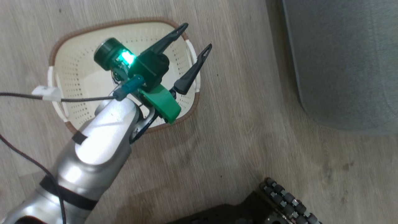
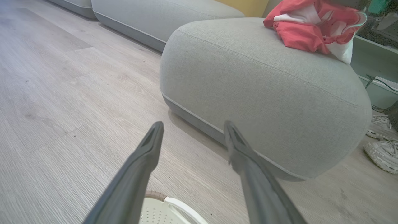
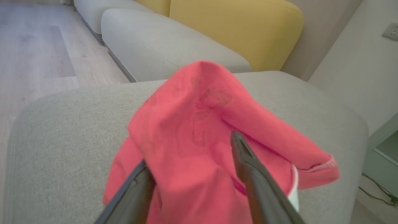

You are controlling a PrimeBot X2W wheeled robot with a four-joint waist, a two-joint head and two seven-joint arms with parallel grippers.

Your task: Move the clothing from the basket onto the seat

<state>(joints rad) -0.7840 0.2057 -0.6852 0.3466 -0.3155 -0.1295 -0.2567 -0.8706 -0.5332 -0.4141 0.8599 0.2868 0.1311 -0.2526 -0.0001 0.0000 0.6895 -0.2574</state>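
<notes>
The cream basket sits on the wood floor, and the part of its inside that I can see holds nothing. My left gripper hovers over its right rim, open, with nothing between the fingers. In the left wrist view the same open gripper points at the grey-green seat, with the basket's rim just below. Red clothing lies bunched on the seat's far top. My right gripper is above the seat, fingers apart, and a red garment is draped loosely over its left finger.
More grey sofa sections and a yellow cushion stand behind the seat. White shoes lie on the floor at its right. My base's roller wheel is at the head view's bottom. A dark cable crosses the basket's left handle.
</notes>
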